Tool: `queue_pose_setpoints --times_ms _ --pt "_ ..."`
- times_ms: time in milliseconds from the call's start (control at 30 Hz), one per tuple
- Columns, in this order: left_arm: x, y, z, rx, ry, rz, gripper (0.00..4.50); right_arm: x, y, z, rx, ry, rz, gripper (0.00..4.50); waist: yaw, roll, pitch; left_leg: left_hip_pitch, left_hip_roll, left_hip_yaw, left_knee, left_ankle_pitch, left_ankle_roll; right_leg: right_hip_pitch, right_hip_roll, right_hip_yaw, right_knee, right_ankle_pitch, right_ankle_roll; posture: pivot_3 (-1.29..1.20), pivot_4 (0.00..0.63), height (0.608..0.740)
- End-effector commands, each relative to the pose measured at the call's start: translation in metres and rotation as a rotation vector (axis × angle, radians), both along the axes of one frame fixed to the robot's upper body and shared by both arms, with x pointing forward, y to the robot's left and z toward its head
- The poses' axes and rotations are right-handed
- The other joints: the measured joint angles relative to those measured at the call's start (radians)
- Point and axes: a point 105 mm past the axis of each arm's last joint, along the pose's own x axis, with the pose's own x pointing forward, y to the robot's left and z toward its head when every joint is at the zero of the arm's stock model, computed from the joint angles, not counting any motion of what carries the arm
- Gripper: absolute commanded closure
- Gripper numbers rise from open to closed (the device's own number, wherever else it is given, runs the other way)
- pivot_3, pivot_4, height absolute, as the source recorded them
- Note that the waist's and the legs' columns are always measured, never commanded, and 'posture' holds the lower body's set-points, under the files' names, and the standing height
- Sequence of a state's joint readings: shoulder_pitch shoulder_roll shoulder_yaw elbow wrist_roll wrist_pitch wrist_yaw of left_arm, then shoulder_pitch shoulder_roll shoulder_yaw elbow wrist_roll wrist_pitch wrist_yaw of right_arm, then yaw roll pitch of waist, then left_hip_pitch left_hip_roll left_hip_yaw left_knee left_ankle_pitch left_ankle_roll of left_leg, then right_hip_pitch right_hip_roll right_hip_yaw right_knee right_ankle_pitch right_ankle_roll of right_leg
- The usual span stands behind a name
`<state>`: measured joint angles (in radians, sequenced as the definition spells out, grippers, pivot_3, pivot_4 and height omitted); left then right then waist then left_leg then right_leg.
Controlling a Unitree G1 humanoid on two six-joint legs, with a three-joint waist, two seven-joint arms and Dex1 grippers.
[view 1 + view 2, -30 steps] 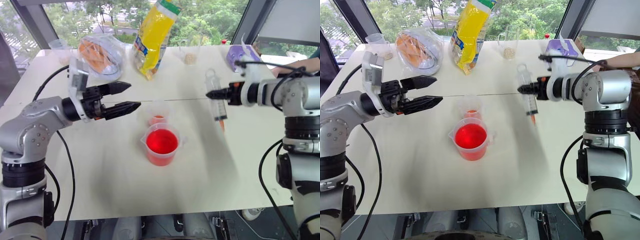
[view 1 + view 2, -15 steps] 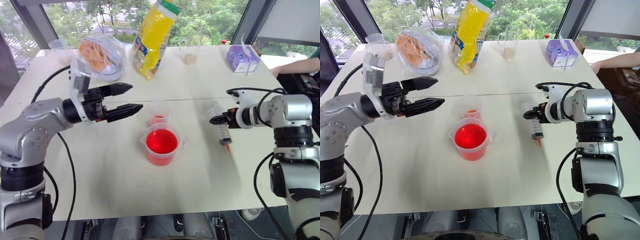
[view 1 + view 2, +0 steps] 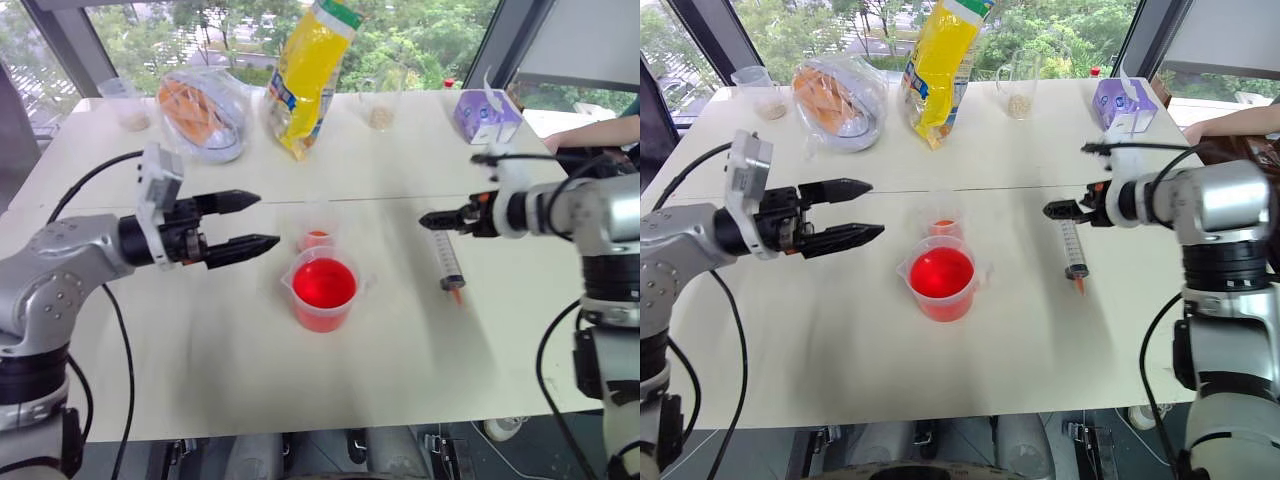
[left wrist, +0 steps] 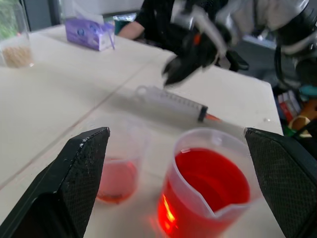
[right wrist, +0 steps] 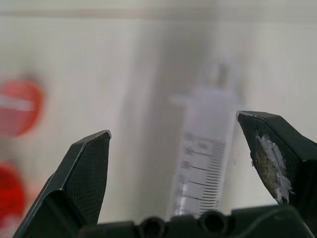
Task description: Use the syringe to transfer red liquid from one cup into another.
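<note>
The syringe (image 3: 447, 262) lies flat on the table, right of the cups, with its orange tip (image 3: 455, 293) toward the near edge. My right gripper (image 3: 440, 217) hovers open just above its plunger end; in the right wrist view the barrel (image 5: 203, 168) lies below the spread fingers, apart from them. The wide beaker (image 3: 323, 290) holds red liquid (image 3: 323, 282). Just behind it stands the small narrow cup (image 3: 316, 232) with a little red liquid. My left gripper (image 3: 255, 220) is open and empty, left of both cups, pointing at them.
Along the far side of the table stand a yellow bag (image 3: 305, 70), a clear bag with orange contents (image 3: 200, 105), two clear cups of beige grains (image 3: 380, 105) (image 3: 125, 100) and a purple tissue box (image 3: 483, 112). A person's arm (image 3: 590, 130) rests at the far right edge.
My right gripper brought the syringe down onto the table, opened and let it go, then rose off it. My left gripper drew back slightly, still open.
</note>
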<state>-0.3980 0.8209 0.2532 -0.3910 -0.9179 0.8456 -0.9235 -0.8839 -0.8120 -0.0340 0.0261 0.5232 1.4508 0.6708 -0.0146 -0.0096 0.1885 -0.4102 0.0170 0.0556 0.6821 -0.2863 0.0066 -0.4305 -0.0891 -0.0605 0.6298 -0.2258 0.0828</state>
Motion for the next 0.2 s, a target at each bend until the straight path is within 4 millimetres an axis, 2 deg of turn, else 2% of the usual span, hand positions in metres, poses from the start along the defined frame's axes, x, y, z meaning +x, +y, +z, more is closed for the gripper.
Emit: queue_pose_setpoints --times_ms 33,200 --pt "-0.012 0.005 0.008 0.013 -0.033 -0.006 0.0 -0.023 0.017 0.036 0.046 -0.112 0.164 0.06 0.0 0.0 0.0 0.0 0.0 0.0 0.0 0.0 0.0 0.0 0.0 0.0 0.0 0.0 0.0 0.0 0.15 0.74" --pt "-0.017 0.01 0.007 0.03 -0.015 -0.002 0.0 -0.055 0.027 0.052 -0.002 -0.219 0.374 0.06 0.008 0.0 0.0 0.0 0.0 0.0 0.0 0.0 0.0 0.0 -0.001 0.0 0.0 0.0 0.0 0.0 0.15 0.74"
